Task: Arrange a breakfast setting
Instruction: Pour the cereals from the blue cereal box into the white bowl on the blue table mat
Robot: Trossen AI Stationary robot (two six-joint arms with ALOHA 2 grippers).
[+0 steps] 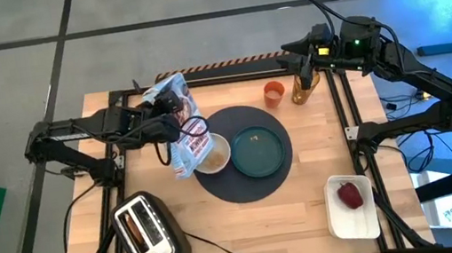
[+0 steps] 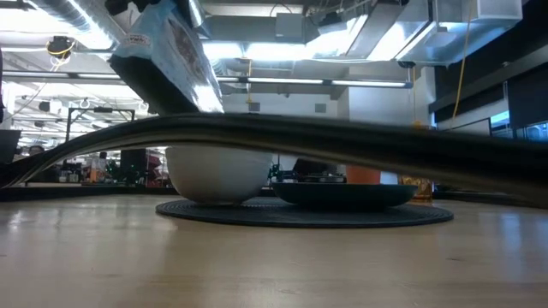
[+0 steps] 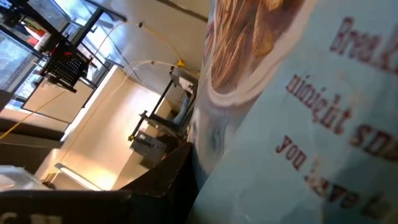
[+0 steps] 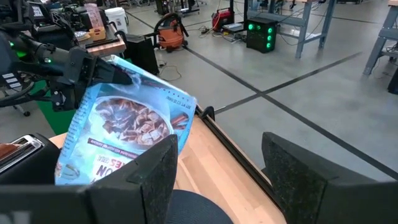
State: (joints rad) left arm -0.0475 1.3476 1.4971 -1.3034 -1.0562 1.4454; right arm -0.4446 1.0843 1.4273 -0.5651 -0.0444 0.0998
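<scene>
The left tool point(image 1: 171, 108) pinches a light-blue cereal bag point(image 1: 183, 124) by its upper end and holds it tilted above the small white bowl point(image 1: 214, 152), the bag's lower end hanging over the bowl's near-left rim. In the right wrist view the same bag point(image 4: 124, 134) shows a printed picture of brown cereal pieces.

The bowl sits on the left part of the dark round mat point(image 1: 248, 186), with brownish cereal visible inside it. Just beside it on the mat is the teal plate point(image 1: 259, 151), with a few small crumbs on its face. In the low view the bowl point(image 2: 218, 175) and plate point(image 2: 342, 195) stand side by side on the mat point(image 2: 304, 214), behind a dark cable that crosses the picture.

The small orange cup point(image 1: 274, 93) stands on the wooden surface point(image 1: 259, 225) beyond the mat. Just beside it is an amber bottle point(image 1: 304, 88), with the right tool point(image 1: 304, 63) over its top; the fingers do not pinch the bottle, and in the right wrist view they point(image 4: 152, 180) stand spread.

A red fruit point(image 1: 350, 195) lies on the white rectangular tray point(image 1: 348, 220) at the surface's near-right corner. The silver-black toaster point(image 1: 150, 234) sits at the near-left corner.
</scene>
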